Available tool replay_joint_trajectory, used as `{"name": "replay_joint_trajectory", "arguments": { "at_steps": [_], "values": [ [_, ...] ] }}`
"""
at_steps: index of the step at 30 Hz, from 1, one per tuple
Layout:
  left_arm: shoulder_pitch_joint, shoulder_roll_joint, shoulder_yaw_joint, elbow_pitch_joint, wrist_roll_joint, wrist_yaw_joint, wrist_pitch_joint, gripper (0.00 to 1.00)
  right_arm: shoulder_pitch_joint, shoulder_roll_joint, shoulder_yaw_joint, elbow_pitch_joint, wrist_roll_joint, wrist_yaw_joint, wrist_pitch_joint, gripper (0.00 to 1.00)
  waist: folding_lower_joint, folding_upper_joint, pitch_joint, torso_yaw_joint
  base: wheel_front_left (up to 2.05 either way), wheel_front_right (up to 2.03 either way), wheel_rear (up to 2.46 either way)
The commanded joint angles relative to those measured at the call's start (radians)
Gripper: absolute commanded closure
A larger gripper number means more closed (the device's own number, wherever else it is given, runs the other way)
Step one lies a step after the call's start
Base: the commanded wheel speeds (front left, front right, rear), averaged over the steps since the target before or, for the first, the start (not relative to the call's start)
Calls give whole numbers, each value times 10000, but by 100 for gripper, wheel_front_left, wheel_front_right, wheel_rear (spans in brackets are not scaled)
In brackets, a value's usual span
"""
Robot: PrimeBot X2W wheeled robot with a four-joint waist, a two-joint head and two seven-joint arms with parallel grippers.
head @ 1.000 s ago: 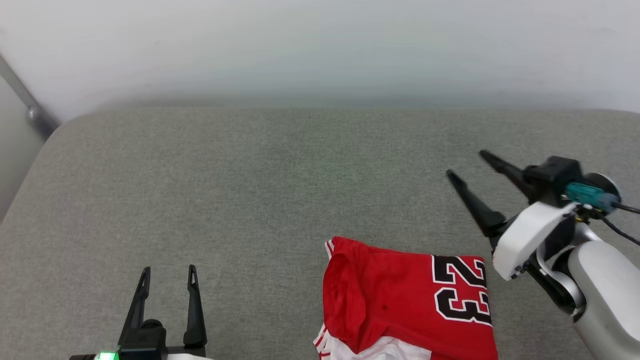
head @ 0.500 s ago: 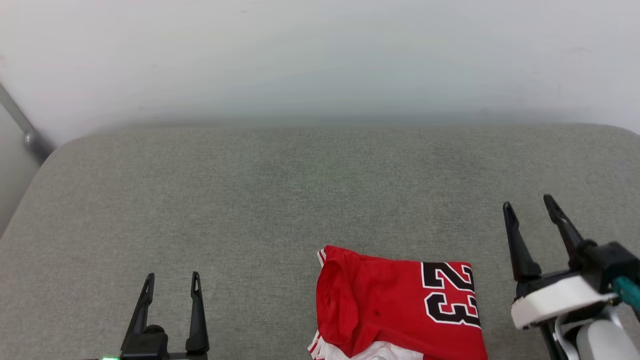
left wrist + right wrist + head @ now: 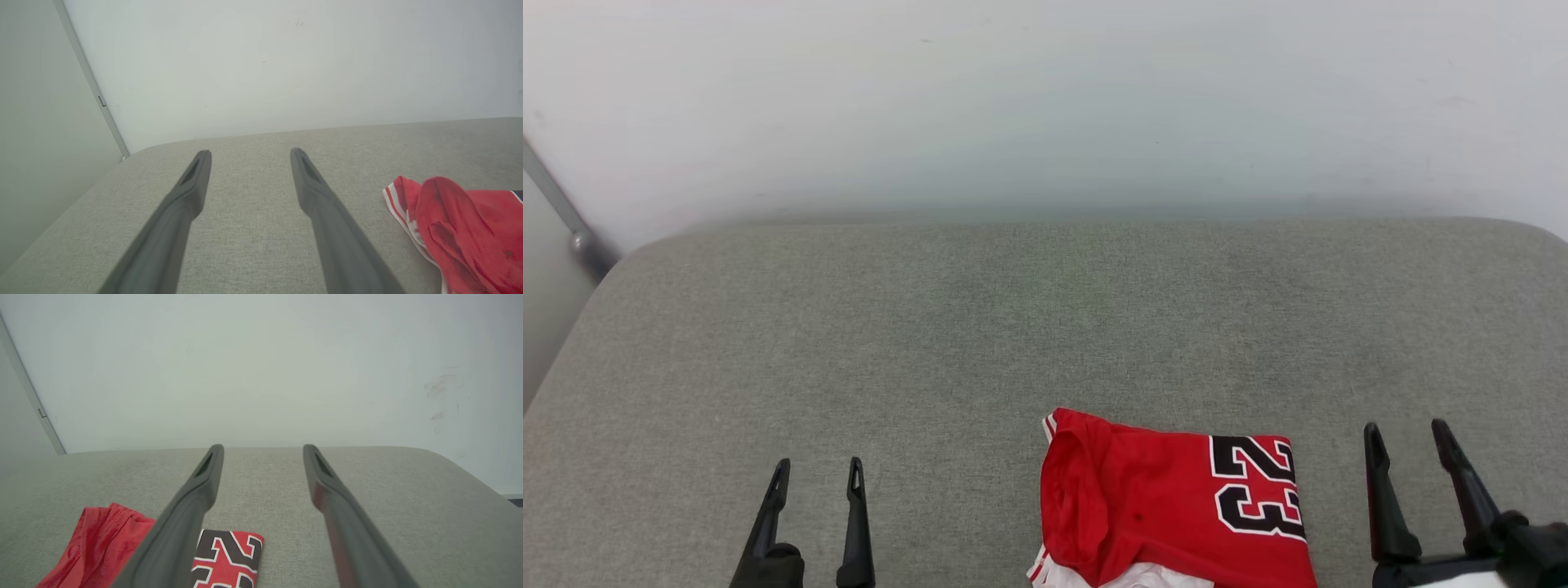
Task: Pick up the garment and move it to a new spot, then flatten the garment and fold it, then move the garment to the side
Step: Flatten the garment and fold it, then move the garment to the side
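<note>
Seems finished: garment (image 3: 1143, 506) folded, lying aside on grey cushion (image 3: 931, 343), with left gripper (image 3: 818, 465) and right gripper (image 3: 1405, 429) both splayed, empty.

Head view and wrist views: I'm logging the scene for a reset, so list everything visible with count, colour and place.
garment: one, red with white striped trim and black-and-white 23, folded, near edge of the padded surface, right of centre.
padded surface: one, grey fabric, across the head view.
wall: one, pale grey, behind the padded surface.
rail: one, grey, far left on the wall.
left gripper: one, dark fingers, open and empty, lower left.
right gripper: one, dark fingers, open and empty, lower right, beside the garment.
</note>
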State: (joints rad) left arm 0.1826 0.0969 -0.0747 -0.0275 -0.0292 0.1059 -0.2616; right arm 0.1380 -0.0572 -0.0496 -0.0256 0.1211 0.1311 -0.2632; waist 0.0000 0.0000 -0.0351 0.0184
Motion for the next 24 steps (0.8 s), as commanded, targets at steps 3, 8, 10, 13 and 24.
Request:
{"name": "replay_joint_trajectory", "arguments": {
  "at_steps": [3, 8, 10, 13, 24],
  "values": [
    [193, -28, -2, -8, 41, -75, -44, 0, 503, 88, -2, 54, 121, -8, -14, 0, 0, 0, -45, 1, 0, 0, 0],
    [253, -57, 37, 60, 22, -137, -44, 0, 691, 91, 33, 212, 271, -8, -14, 0, 0, 0, -48, 12, 0, 0, 0],
    [271, -72, 64, 105, 16, -162, -44, 0, 714, 90, 34, 280, 276, -8, -16, 0, 0, 0, -45, 29, 0, 0, 0],
    [256, -80, 109, 135, 9, -225, -44, 0, 657, 91, 20, 320, 284, -8, -16, 0, 0, 0, -36, 52, 0, 0, 0],
    [148, -127, 248, 199, 50, -321, -44, 0, -268, 90, -503, -9, 102, -8, -17, 0, 0, 0, 106, 110, 0, 0, 0]
  ]
}}
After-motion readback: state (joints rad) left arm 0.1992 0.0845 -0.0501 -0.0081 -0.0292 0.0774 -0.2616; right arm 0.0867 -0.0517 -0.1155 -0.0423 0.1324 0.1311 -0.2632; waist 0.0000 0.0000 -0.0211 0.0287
